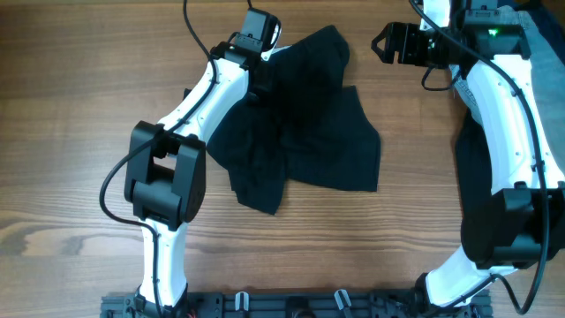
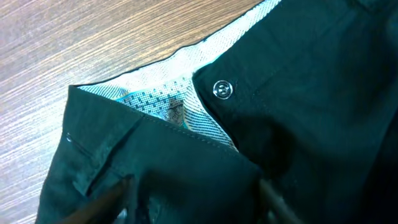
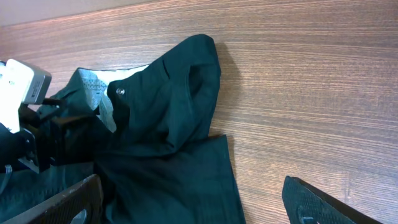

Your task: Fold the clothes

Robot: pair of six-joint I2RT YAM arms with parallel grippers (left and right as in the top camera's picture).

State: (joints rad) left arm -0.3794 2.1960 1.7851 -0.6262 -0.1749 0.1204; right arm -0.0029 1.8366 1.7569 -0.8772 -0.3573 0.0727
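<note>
Black fingers (image 2: 127, 194) of the left tool (image 2: 199, 198) stand partly apart over the shorts (image 1: 318, 132), near the waistband, below the button (image 2: 222, 89) and grey lining (image 2: 155, 78). Whether they pinch cloth I cannot tell. These shorts lie rumpled on the worktop (image 1: 79, 79), toward its far edge. Right tool (image 1: 381, 42) hangs wide and empty beside them, not touching.

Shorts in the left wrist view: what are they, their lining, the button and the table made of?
The shorts look like matte black woven cloth, likely cotton twill: stitched seams show. Their waistband lining is thin pale cloth with small dots. The button is glossy, metal or plastic, unclear. The table shows wood grain, maybe laminate.
</note>
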